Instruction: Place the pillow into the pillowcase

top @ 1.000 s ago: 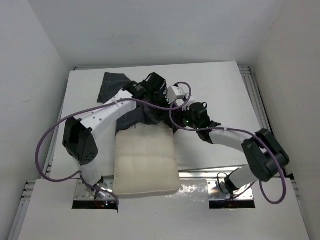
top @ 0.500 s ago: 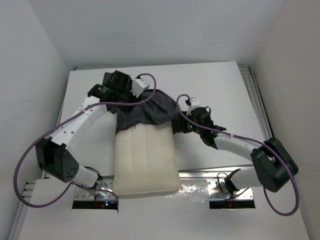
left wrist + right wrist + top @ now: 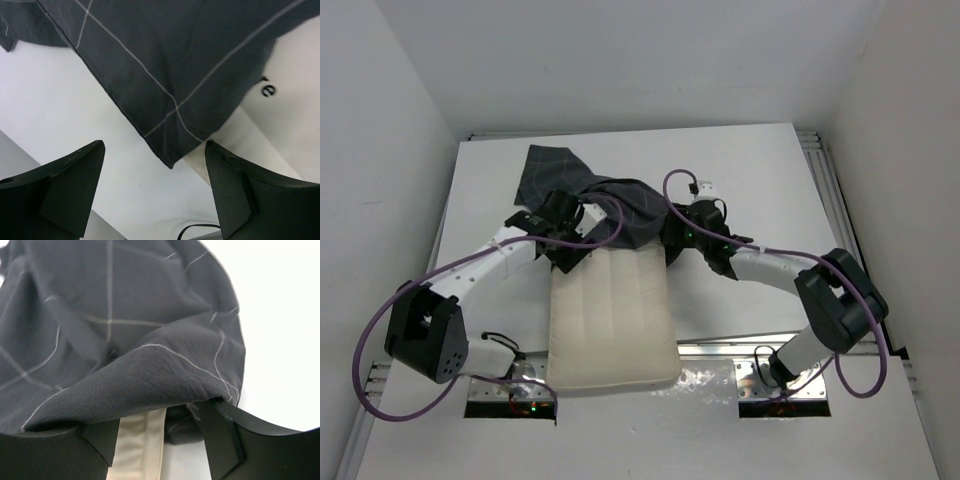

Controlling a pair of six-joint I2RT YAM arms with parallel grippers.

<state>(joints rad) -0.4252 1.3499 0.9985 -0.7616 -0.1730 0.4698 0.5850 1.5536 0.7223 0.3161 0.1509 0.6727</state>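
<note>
Pillow [image 3: 610,320] lies flat on the tabletop [image 3: 760,170], long axis running near-to-far. Its near end sits at the near edge between the two bases and its far end is under the mouth of the case [image 3: 610,205]. The case covers only the far strip and the rest is bunched beyond it, toward far-left. Most of the pillow is bare, so I'd call this early in the insertion.

Left end effector [image 3: 568,245] is at the pillow's far-left corner, jaws wide apart and empty. In its wrist view the hem corner lies just ahead of the fingertips, not between them. Right end effector [image 3: 678,240] is at the far-right corner, jaws also apart. The hem drapes over its tips with the pillow showing underneath, and as far as I can see it isn't pinched.

What matters next is the hem, which runs across the pillow's short axis and has to travel toward the bases along the long one. Each arm is nearest its own hem corner, so a two-sided pull looks natural.

Room: bare tabletop on both flanks and behind the case, but none to spare at the near edge. Move the cloth, not the pillow. Pulling on one side only would likely skew the mouth.
</note>
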